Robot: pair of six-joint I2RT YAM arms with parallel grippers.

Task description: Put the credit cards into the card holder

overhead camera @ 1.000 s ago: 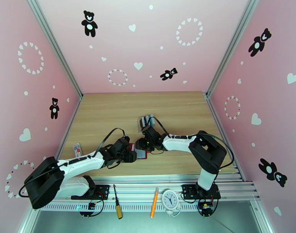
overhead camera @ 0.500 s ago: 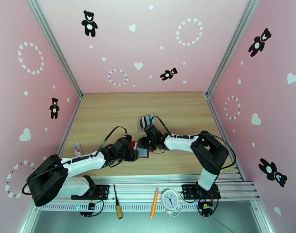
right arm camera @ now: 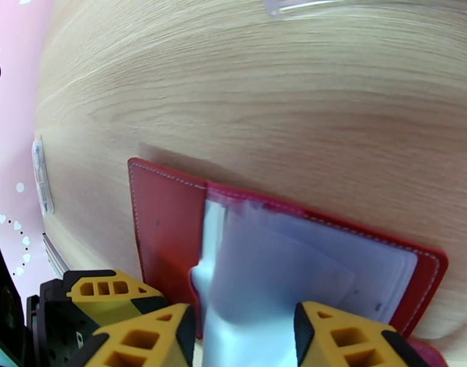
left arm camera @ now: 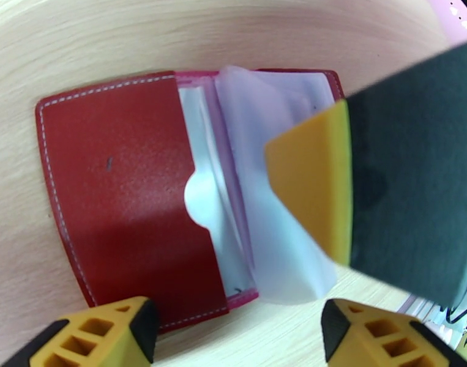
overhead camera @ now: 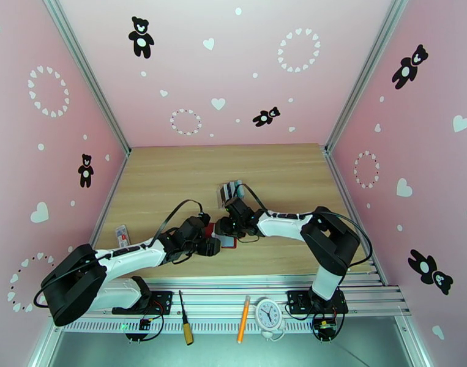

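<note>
A: Hovering low, L gripper is wide open with nothing in it, just by the bottom edge of the red wallet.
B: And the R gripper?
A: Abt half open, a clear sleeve between its fingers. Wallet lies open on the table, centre of the overhead view. Cards stand in the rack, just above it there.
</note>
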